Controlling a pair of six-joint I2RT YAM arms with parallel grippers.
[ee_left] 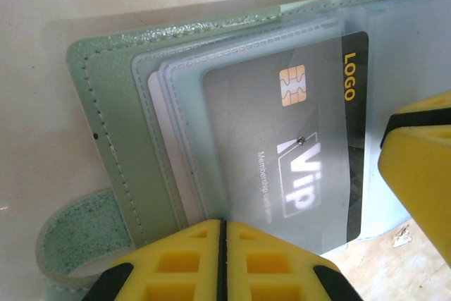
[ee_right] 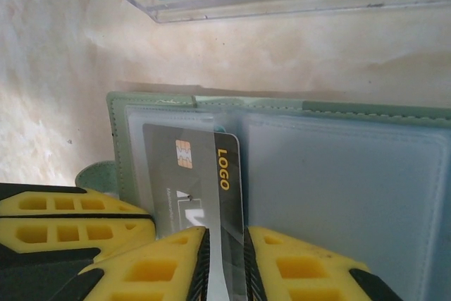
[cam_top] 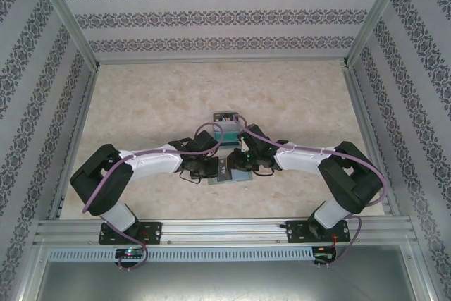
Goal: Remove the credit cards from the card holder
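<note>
One dark credit card [ee_right: 227, 195] partway out of its clear sleeve [ee_left: 232, 54] in the open card holder [ee_left: 113, 118], lying flat on the table [ee_right: 56, 68]. Straddled along the bared strip (the one printed LOGO) by the right gripper [ee_right: 224, 244], pads open around it. Squeezed together at the holder's near edge, beside the tab [ee_left: 70, 237]: the left gripper [ee_left: 222, 237]; cannot tell whether any sleeve is caught. Beyond, a clear box [ee_right: 282, 1].

The marbled table [cam_top: 141, 103] bears an open card holder [ee_left: 116, 125] and clear box [ee_right: 296, 3].
</note>
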